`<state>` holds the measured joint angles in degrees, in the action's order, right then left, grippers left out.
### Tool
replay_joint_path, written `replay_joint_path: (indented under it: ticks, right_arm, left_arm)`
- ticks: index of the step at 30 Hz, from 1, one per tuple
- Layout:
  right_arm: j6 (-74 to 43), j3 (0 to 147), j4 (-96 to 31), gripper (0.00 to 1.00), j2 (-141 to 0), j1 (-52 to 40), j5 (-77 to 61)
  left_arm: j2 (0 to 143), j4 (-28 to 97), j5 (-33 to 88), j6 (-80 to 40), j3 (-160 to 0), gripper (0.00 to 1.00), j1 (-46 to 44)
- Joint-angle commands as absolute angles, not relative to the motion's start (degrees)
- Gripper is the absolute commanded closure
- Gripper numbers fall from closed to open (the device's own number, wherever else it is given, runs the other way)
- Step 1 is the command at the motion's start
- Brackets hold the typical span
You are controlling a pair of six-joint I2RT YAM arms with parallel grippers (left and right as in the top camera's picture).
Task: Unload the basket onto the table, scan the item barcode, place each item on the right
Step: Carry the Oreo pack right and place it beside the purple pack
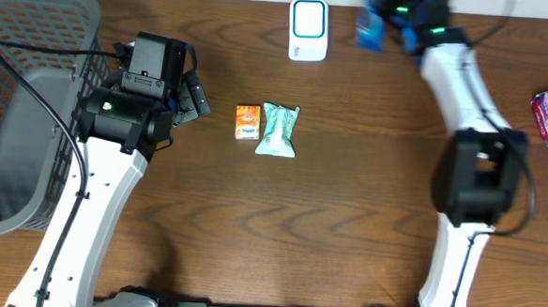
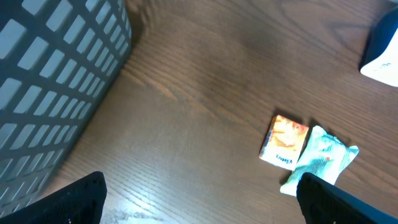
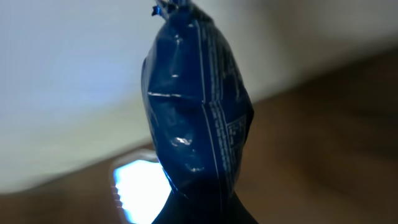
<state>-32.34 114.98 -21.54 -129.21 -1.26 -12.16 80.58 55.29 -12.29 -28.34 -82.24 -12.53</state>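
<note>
Gripping a blue packet [image 1: 369, 32], the right gripper [image 1: 390, 24] was closed on it at the far edge of the table [image 1: 345, 223], just beside the white scanner [image 1: 309, 28]; left gripper [image 1: 198, 97] hung wide open near the basket [image 1: 27, 28], w/ an orange box [image 1: 247, 121] & teal packet [image 1: 279, 131] touching mid-table

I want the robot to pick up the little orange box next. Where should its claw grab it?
Probably from straight above, pinching the orange box across its two short ends. It lies flat, and the teal packet sits against one long side, leaving no room for a finger there. The open left claw is nearest.
</note>
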Motion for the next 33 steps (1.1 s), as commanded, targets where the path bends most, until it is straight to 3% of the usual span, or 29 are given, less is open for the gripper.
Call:
replay_joint_path:
  ticks: [1,6,14,18,19,20,21,22,25,33]
  right_arm:
    - [-17.21,117.01,-30.46,0.99,-123.15,2.76,4.73]
    - [-3.55,116.75,-42.83,0.99,-123.85,9.5,7.31]
    - [2.5,116.44,-51.0,0.99,-126.85,19.88,0.95]
    - [4.58,116.44,-52.73,0.82,-127.55,22.7,4.08]
    - [4.56,116.44,-53.25,0.68,-127.7,23.2,5.34]
    - [4.56,116.44,-53.76,0.44,-127.9,23.66,5.82]
    - [4.54,116.44,-54.26,0.26,-128.16,24.12,5.61]
    - [4.27,116.44,-54.72,0.18,-128.29,24.51,5.34]
    - [4.29,116.44,-55.64,0.12,-128.6,24.82,3.64]
    - [2.92,116.44,-56.03,0.12,-128.6,22.22,-13.37]
  left_arm:
    - [80.75,55.46,-12.43,-28.38,-82.3,0.02,-12.38]
    - [80.75,55.46,-12.43,-28.38,-82.3,0.02,-12.38]
    - [80.75,55.46,-12.43,-28.38,-82.3,0.02,-12.38]
    - [80.75,55.46,-12.43,-28.38,-82.3,0.02,-12.38]
    - [80.75,55.46,-12.43,-28.38,-82.3,0.02,-12.38]
    - [80.75,55.46,-12.43,-28.38,-82.3,0.02,-12.38]
    - [80.75,55.46,-12.43,-28.38,-82.3,0.02,-12.38]
    - [80.75,55.46,-12.43,-28.38,-82.3,0.02,-12.38]
    - [80.75,55.46,-12.43,-28.38,-82.3,0.02,-12.38]
    - [80.75,55.46,-12.43,-28.38,-82.3,0.02,-12.38]
